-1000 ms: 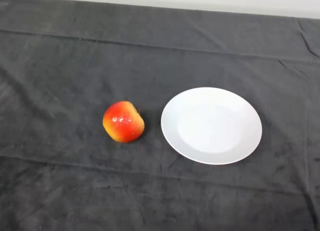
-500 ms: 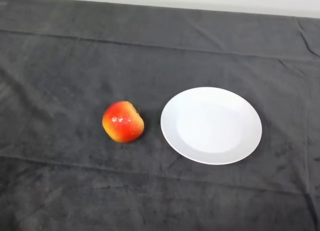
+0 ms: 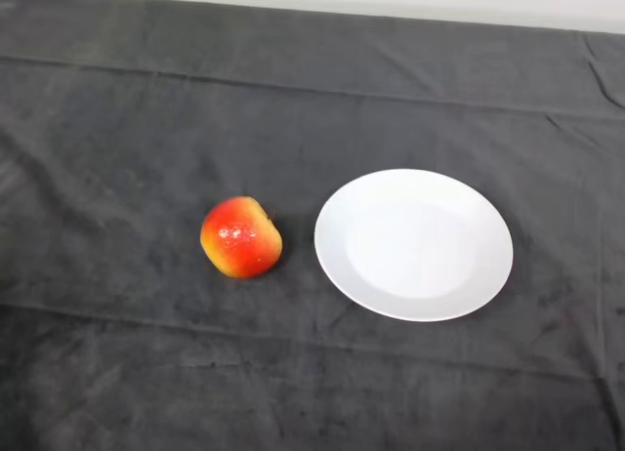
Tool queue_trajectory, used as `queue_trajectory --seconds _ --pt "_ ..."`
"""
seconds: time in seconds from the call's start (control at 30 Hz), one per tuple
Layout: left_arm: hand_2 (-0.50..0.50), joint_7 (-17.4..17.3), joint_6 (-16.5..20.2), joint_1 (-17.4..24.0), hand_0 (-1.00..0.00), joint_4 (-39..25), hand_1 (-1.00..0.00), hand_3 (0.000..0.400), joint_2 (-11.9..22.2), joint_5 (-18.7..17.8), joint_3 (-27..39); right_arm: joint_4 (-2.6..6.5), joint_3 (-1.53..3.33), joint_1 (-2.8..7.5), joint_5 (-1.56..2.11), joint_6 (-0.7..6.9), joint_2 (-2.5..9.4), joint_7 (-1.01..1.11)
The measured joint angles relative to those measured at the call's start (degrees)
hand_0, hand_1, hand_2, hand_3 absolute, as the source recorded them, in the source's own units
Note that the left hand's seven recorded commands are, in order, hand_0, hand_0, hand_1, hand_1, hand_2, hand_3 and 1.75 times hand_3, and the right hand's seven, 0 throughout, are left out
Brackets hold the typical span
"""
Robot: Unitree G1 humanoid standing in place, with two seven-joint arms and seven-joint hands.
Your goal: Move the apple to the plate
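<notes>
On the left, the apple (image 3: 241, 237) sits on the dark cloth of the desk (image 3: 117, 129), just beside the white plate (image 3: 414, 244) but not touching it. The plate, to the right, holds nothing. No robot hand is in view, so I cannot tell whether it is open or closed.

The risk, as I judge it: the apple is round and may roll off across the cloth if nudged off-centre, or knock the light plate aside on arrival.

Compared with the earlier frames, apple and plate lie essentially where they were.
</notes>
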Motion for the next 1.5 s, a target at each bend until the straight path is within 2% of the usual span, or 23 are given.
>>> queue_trajectory --seconds 0.63,1.07,1.23,1.5 --pt "0.0 2.41 1.37 -4.64 0.0 -2.62 0.0 0.0 -6.85 6.86 -7.2 0.0 0.01 0.0 0.0 0.0 0.01 0.0" --pt "0.0 3.53 3.78 -5.0 0.0 -4.74 0.0 0.0 -11.9 10.71 -13.99 0.0 0.0 0.0 0.0 0.0 0.01 0.0" --pt "0.0 3.54 5.02 -5.44 0.0 -4.89 0.0 0.0 -13.65 11.66 -16.23 0.0 -0.02 0.0 0.0 0.0 0.0 0.0" --pt "0.0 2.76 6.23 -8.54 0.0 -4.89 0.0 0.0 -15.04 12.25 -19.54 0.0 -0.01 0.0 0.0 0.0 0.0 0.0"
